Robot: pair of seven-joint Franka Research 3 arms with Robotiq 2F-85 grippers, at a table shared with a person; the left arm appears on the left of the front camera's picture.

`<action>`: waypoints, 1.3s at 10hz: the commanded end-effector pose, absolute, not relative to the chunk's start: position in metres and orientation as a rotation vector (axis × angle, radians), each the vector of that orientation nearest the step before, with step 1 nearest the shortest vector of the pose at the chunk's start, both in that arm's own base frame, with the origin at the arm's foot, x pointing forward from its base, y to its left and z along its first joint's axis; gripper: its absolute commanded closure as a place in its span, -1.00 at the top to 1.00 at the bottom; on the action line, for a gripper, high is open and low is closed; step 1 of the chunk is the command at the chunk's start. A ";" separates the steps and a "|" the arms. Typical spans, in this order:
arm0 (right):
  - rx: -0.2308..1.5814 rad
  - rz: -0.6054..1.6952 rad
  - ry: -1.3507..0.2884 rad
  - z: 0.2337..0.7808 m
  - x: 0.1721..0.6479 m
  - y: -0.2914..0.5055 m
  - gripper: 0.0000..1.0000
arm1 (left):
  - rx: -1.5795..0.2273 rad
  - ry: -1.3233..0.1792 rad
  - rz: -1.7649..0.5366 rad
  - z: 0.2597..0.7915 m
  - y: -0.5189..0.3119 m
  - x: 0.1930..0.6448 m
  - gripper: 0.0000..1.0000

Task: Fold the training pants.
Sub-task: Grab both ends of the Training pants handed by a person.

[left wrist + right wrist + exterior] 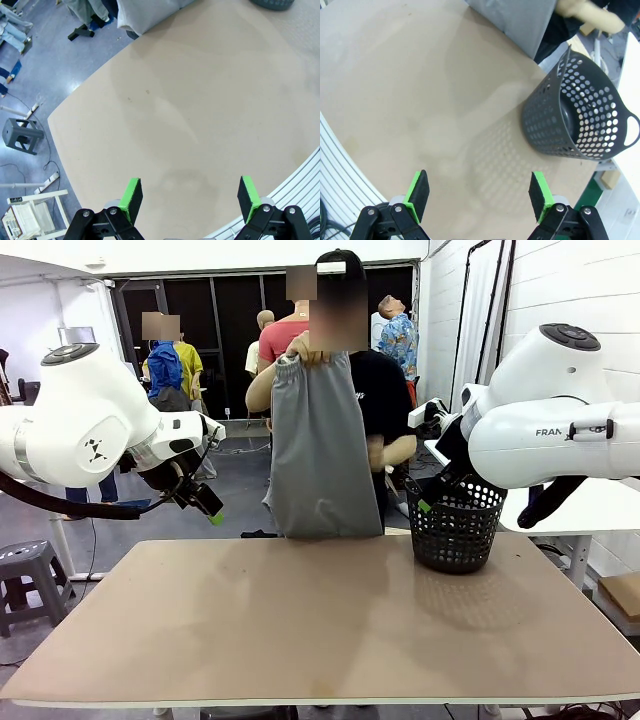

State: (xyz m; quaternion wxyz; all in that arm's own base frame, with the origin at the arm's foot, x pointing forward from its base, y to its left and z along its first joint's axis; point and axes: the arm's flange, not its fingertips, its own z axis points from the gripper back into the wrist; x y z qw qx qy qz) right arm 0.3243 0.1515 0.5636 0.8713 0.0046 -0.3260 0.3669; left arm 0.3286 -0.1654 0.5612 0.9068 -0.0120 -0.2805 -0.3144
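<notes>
Pants point(322, 445) held up by person point(385, 390), left of basket point(455, 530); fold not begun. My L end effector point(189, 197) & R end effector point(479, 192) gape, empty. Next: pants flat on table point(300, 640).

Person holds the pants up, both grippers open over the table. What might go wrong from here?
1. The training pants hang from the person's hands at the table's far edge; laid down short, they may slide off.
2. The black basket stands close beside the pants; the open right gripper might knock it when reaching in.
</notes>
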 end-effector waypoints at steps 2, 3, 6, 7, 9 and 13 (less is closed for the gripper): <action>0.023 0.773 -0.677 0.562 0.325 0.152 1.00 | -0.027 -0.578 -0.647 0.560 -0.165 0.330 1.00; 0.023 0.773 -0.677 0.562 0.325 0.152 1.00 | -0.027 -0.578 -0.647 0.560 -0.165 0.330 1.00; 0.023 0.773 -0.677 0.562 0.325 0.152 1.00 | -0.027 -0.578 -0.647 0.560 -0.165 0.330 1.00; 0.023 0.773 -0.677 0.562 0.325 0.152 1.00 | -0.027 -0.578 -0.647 0.560 -0.165 0.330 1.00; 0.023 0.773 -0.677 0.562 0.325 0.152 1.00 | -0.027 -0.578 -0.647 0.560 -0.165 0.330 1.00; 0.023 0.773 -0.677 0.562 0.325 0.152 1.00 | -0.027 -0.578 -0.647 0.560 -0.165 0.330 1.00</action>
